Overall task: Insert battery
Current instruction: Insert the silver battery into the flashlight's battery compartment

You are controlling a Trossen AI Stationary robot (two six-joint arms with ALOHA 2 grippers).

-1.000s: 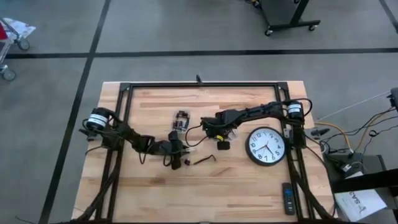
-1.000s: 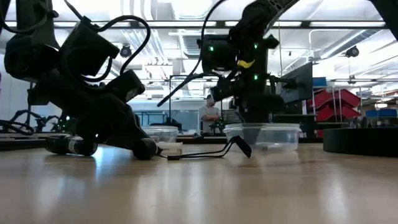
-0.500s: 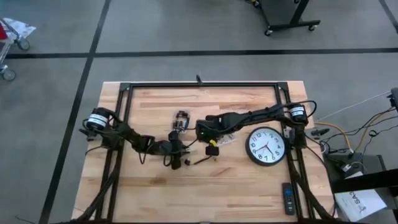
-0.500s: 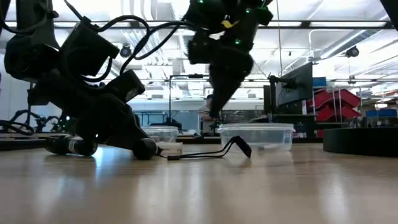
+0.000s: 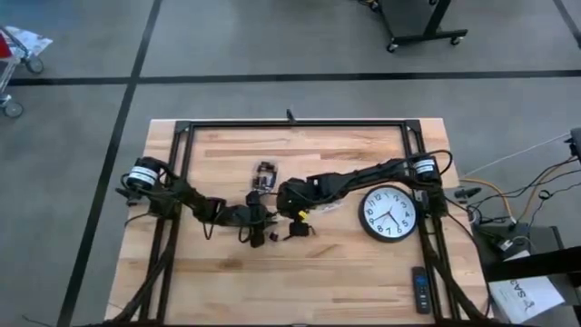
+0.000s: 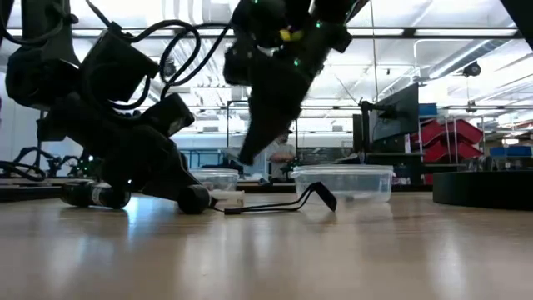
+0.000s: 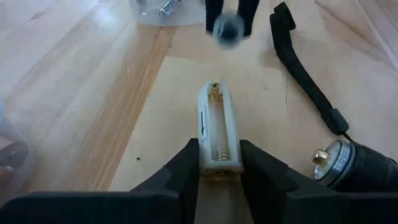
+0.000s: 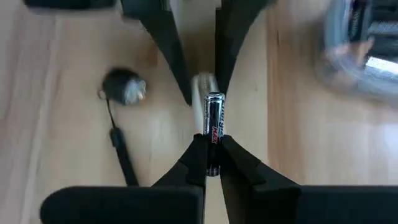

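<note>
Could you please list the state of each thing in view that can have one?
Battery holder: empty, clamped in the left gripper.
Battery: pinched in the right gripper, not yet inserted.
Flashlight: lying on the table, cap off.
Clock: lying face up.

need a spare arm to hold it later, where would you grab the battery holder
Grip the white battery holder across its two long side walls near one end, as the left tool does now; its open top must stay clear for the battery.
</note>
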